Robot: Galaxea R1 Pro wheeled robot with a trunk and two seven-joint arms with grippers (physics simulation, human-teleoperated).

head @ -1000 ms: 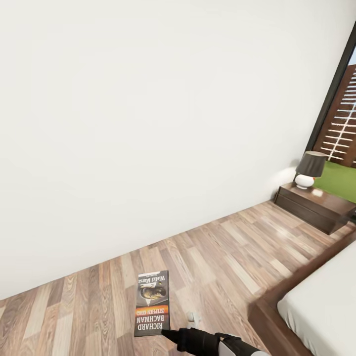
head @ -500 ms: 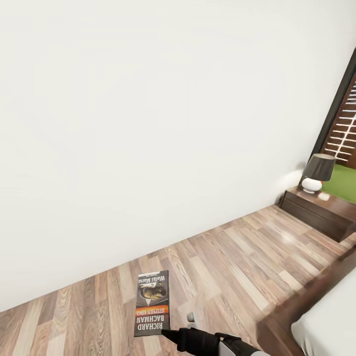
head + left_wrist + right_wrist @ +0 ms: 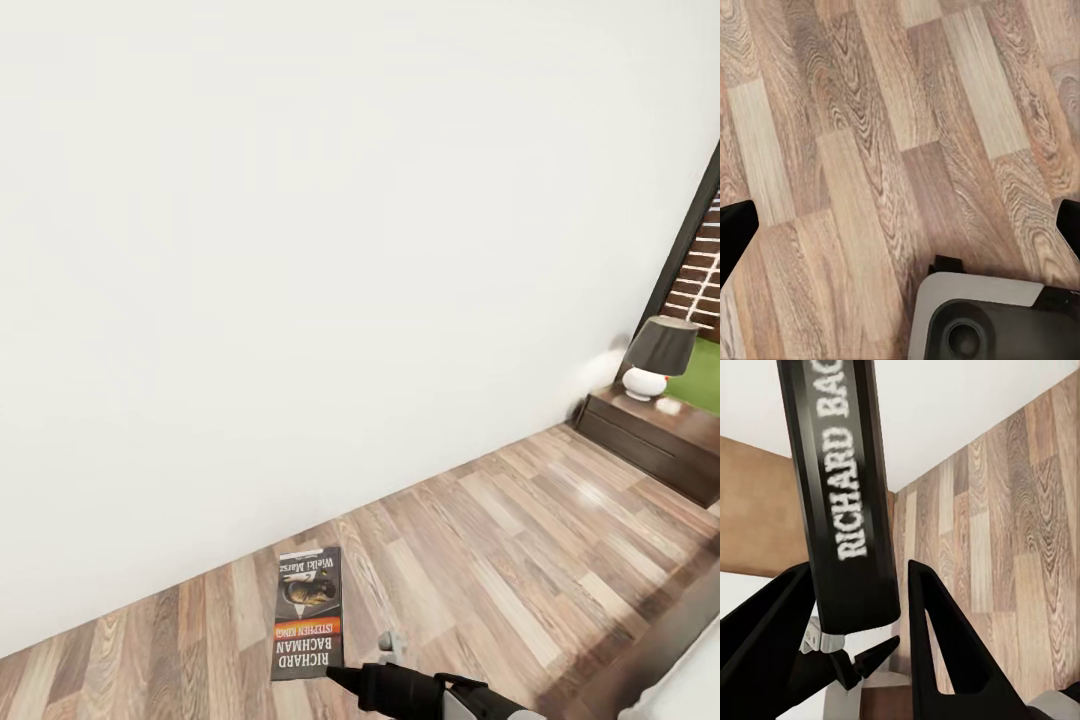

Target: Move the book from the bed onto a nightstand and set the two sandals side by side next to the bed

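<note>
Protruding from right gripper (image 3: 859, 619): book (image 3: 308, 612)

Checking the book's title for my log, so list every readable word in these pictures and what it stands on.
"RICHARD BACHMAN": cover of the book, held in the right gripper.
"RICHARD BAC", cut off: the book's spine.
"STEPHEN KING": the cover's orange band, small.
"Wielki Marsz": cover's far end, blurred, uncertain.
Nothing else bears text.

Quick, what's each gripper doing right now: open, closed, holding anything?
Left gripper: open, holding nothing.
Right gripper: closed on the book.
</note>
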